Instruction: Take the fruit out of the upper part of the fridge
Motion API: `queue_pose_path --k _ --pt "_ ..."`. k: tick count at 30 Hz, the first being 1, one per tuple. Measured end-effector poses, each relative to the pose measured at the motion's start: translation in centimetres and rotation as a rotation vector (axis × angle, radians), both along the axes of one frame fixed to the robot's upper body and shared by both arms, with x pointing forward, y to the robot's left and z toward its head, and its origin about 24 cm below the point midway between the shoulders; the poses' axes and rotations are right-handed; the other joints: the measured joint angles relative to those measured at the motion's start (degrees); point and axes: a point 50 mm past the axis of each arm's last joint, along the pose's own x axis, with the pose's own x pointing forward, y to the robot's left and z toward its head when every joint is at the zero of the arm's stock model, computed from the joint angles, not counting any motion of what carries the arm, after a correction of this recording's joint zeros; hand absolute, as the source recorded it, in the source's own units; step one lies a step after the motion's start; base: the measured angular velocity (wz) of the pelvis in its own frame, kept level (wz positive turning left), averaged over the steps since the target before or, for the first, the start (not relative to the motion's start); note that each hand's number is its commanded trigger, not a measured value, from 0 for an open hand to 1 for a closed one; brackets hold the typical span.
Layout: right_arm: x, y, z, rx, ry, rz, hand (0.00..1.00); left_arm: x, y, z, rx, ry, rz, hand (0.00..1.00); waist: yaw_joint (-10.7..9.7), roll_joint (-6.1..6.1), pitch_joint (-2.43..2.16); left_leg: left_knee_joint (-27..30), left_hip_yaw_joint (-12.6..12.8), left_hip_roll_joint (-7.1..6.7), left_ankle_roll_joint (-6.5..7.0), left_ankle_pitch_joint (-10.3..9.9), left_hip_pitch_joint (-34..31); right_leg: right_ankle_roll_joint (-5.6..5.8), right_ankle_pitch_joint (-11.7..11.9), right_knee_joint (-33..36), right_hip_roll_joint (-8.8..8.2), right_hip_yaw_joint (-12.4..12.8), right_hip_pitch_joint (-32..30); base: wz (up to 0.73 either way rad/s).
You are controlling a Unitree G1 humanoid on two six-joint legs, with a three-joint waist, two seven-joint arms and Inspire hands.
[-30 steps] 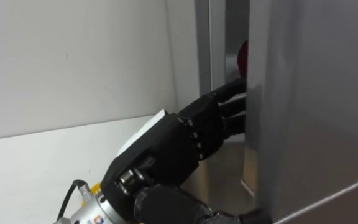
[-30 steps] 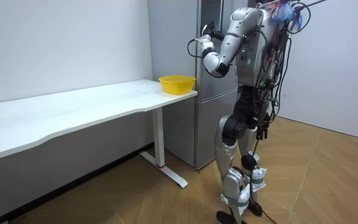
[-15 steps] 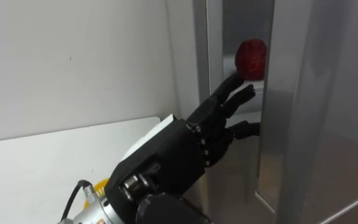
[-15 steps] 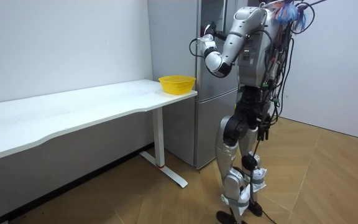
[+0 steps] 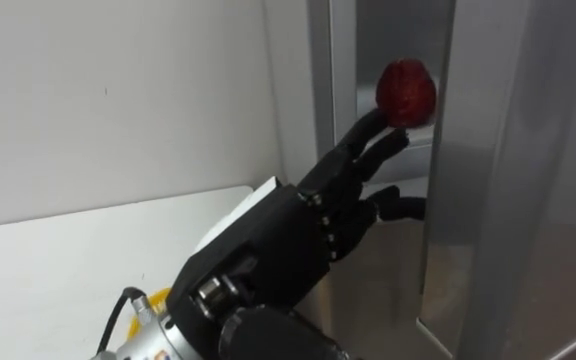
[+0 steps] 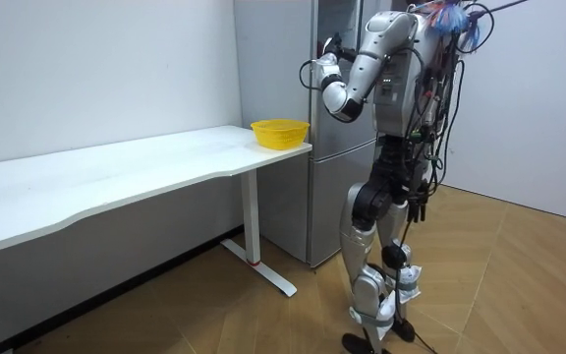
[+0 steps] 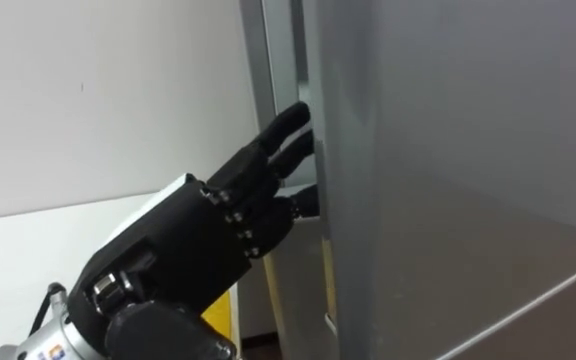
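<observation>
A dark red round fruit point(image 5: 406, 92) sits on a shelf inside the upper fridge, seen through the gap beside the partly open grey door point(image 5: 508, 180). My black left hand point(image 5: 308, 225) reaches up into that gap with straight fingers. Its fingertips point(image 5: 373, 125) lie just below and left of the fruit, touching or almost touching it, and a lower finger points into the gap lower down. In the right eye view the door point(image 7: 448, 150) hides the fruit, and the left hand point(image 7: 208, 230) lies against the door's edge. The room view has me standing upright before the fridge point(image 6: 334, 128), left hand point(image 6: 328, 51) raised.
A white table point(image 6: 116, 177) runs along the wall to my left and ends beside the fridge. A yellow bowl point(image 6: 279, 132) stands on the table end nearest the fridge. Wooden floor lies behind me.
The door gap has widened, so the whole red fruit now shows. My left hand has risen until its fingertips are at the fruit.
</observation>
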Motion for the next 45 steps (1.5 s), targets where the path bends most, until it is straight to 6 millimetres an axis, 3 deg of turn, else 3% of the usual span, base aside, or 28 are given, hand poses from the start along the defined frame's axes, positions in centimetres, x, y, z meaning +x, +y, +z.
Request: queue_pose_path --k 13,19,29,35,45 --pt "0.1 -0.9 0.3 -0.009 -0.019 0.002 0.0 -0.5 -3.3 1.9 0.023 -0.093 -0.186 0.0 -2.75 0.16 -0.08 -0.17 3.72 0.18 0.0 0.0 0.68 0.22 0.32 0.17 -0.01 2.89 -0.64 -0.12" --pt "-0.6 -1.2 0.3 -0.022 -0.003 -0.022 0.0 -0.5 -3.7 2.6 0.009 -0.117 -0.224 0.0 -4.97 0.33 -0.01 -0.33 4.57 0.43 -0.01 -0.01 1.18 0.06 0.46 0.23 0.3 4.26 -0.78 -0.11" --pt "-1.3 -1.2 0.3 -0.015 0.013 -0.059 0.0 -0.4 -4.5 2.1 0.006 -0.082 -0.268 0.0 -7.44 0.73 0.14 -0.34 6.1 1.12 -0.02 -0.01 1.44 -0.27 1.23 -0.15 1.15 6.34 -1.73 -0.1" --pt "-1.1 -1.3 0.3 -0.008 -0.014 -0.1 0.0 -0.4 -5.7 1.8 0.021 -0.063 -0.325 0.0 -7.97 0.87 0.18 -0.35 7.21 1.39 -0.02 -0.01 1.04 -0.23 1.7 0.03 1.33 7.25 -2.7 -0.09" --pt "-0.9 -1.8 0.5 -0.002 -0.026 -0.14 0.0 -0.6 -5.9 2.1 -0.011 -0.056 -0.362 0.0 -8.44 1.21 0.05 -0.29 7.72 1.38 -0.01 -0.01 0.24 -0.12 2.12 -0.05 1.44 8.37 -3.79 -0.06"
